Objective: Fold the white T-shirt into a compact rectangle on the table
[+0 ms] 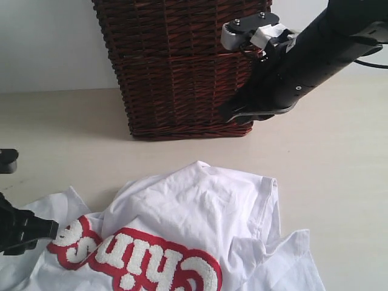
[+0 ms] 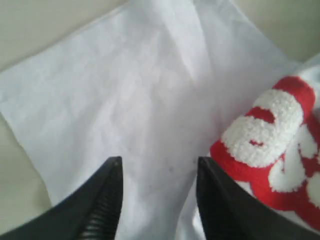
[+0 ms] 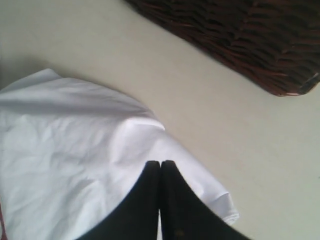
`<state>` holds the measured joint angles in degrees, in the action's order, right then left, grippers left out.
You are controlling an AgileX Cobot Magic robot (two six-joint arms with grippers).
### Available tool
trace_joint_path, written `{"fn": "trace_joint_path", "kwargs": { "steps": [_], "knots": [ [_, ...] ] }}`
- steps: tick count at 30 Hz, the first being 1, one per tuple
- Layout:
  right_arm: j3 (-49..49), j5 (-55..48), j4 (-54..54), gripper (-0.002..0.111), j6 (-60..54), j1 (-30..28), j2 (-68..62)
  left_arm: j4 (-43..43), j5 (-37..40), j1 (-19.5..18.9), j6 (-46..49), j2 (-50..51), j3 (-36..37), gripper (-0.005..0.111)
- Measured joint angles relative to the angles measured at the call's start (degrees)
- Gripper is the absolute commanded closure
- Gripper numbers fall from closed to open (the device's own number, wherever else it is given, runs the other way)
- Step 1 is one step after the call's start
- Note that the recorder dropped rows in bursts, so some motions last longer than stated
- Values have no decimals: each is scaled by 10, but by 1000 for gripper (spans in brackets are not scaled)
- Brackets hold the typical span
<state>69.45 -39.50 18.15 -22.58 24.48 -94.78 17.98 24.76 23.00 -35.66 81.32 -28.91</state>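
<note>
T-shirt [image 1: 206, 224]: white, lying bunched and unfolded on the near part of the table [image 1: 60, 121], in front of a dark wicker basket [image 1: 176, 66] and apart from it. Its lower part is cut off by the edge of the exterior view, so the long axis cannot be fixed. The line of lettering [image 1: 139, 260] is taken as a guide instead, and it runs roughly across that view. One sleeve is spread flat toward the left side. The cloth on the right is rumpled, with an edge folded under.

Left jaws: seen parted about halfway in the left wrist view, with nothing gripped. Plain flat cloth lies directly beneath the gap, and the end of the lettering lies just beside one jaw.

Right jaws: pressed together and empty. They are held up in front of the basket, well apart from the cloth, with the shirt's rounded far edge below them.

Judgement: the left arm [image 1: 18, 230] is the nearer one. The coming grasp is expected to turn on the flat sleeve panel under its jaws.

Writing: fuzzy white letters outlined in red, upside down in the exterior view. "Chin" is read, and further letters are partly cut off. No brand, label or tag is made out.
</note>
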Motion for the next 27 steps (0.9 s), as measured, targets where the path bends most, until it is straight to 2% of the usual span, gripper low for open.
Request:
{"fn": "trace_joint_path", "kwargs": {
  "steps": [4,8,14,19,27],
  "knots": [
    [0,-15,1,108,0,0,0,-3,-32,-1,9,60,1,107],
    [0,-24,10,108,-5,0,5,-1,-46,-14,35,136,-25,107],
    [0,-25,24,108,-10,0,11,10,-81,-82,33,218,-127,107],
    [0,-22,26,108,-11,0,11,10,-56,-115,69,283,-233,107],
    [0,-15,26,108,-13,0,11,11,27,-121,149,401,-437,107]
  ]
}}
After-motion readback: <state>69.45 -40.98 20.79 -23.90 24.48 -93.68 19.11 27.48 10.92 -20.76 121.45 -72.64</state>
